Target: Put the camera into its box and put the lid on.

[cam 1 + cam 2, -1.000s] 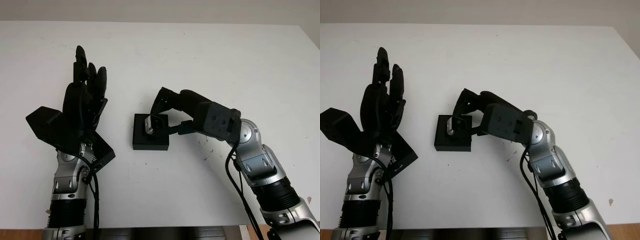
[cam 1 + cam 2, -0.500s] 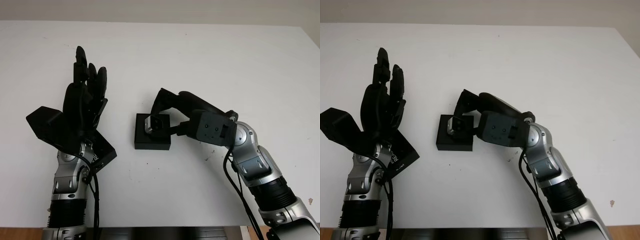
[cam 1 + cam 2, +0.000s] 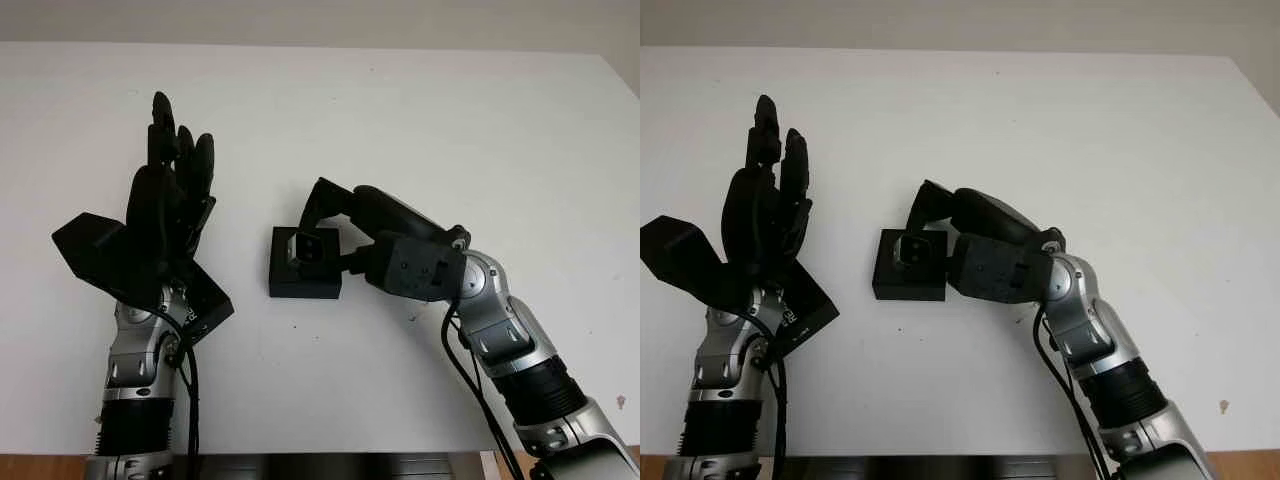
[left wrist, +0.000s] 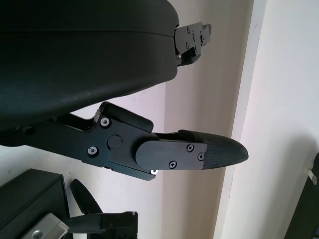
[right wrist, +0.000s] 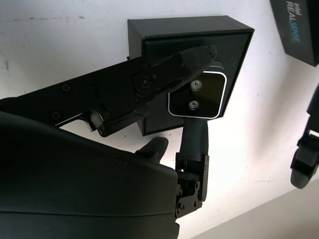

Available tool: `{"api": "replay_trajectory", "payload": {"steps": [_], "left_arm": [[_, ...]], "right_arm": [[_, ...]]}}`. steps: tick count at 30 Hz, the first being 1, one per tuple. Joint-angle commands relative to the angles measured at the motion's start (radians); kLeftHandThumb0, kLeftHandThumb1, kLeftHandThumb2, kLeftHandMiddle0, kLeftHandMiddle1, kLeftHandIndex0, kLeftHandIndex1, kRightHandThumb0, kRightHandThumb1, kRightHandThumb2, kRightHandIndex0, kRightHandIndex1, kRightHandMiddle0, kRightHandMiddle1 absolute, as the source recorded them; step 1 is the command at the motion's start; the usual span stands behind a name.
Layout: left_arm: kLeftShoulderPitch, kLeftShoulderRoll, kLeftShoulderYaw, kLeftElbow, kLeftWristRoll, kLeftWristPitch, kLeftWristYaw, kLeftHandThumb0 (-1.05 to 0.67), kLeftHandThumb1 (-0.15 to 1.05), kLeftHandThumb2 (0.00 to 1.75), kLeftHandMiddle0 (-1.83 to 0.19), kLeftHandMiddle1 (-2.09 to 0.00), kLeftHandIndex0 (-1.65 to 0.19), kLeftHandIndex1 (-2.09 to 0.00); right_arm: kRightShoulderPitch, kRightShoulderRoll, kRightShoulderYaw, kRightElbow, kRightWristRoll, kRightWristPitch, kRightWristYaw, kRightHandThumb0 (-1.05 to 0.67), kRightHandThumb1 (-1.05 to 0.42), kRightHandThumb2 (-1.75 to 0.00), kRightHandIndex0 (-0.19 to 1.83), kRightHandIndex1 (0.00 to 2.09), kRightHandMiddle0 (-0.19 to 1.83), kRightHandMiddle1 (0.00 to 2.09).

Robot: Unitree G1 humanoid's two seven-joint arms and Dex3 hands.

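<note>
The small camera (image 5: pixel 198 95) is held over the open black box (image 3: pixel 303 286) at the middle of the white table, dark face up. My right hand (image 3: pixel 330 238) reaches in from the right and is shut on the camera: one finger (image 5: pixel 169 74) lies over its edge and the thumb (image 5: pixel 194 137) presses the opposite side. My left hand (image 3: pixel 168 205) is open and raised at the left, fingers pointing away from me. Under and behind it the black lid (image 3: pixel 92 250) rests on the table, its printed end (image 3: pixel 792 318) toward me.
The white table (image 3: pixel 460 130) stretches bare behind and to the right of the box. Its front edge runs just below both forearms. The lid is about a hand's width left of the box.
The camera was tilted with its silver side showing; now it is less tilted. My right wrist has swung lower and closer to the box. The left hand stayed still.
</note>
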Motion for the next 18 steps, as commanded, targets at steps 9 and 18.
{"api": "replay_trajectory", "payload": {"steps": [9, 18], "left_arm": [[0.004, -0.007, 0.0, -0.026, -0.004, 0.0, 0.003, -0.75, 1.05, 0.35, 0.19, 0.0, 0.19, 0.0], [0.009, 0.001, -0.007, -0.023, 0.014, -0.013, -0.004, -0.75, 1.05, 0.39, 0.19, 0.0, 0.19, 0.0]], "right_arm": [[0.055, -0.043, 0.007, -0.039, -0.056, -0.002, 0.011, -0.43, -1.04, -0.06, 0.22, 0.49, 0.37, 1.91], [0.079, -0.065, 0.002, -0.043, -0.079, -0.099, -0.027, -0.46, -1.04, -0.08, 0.25, 0.45, 0.31, 1.92]]}}
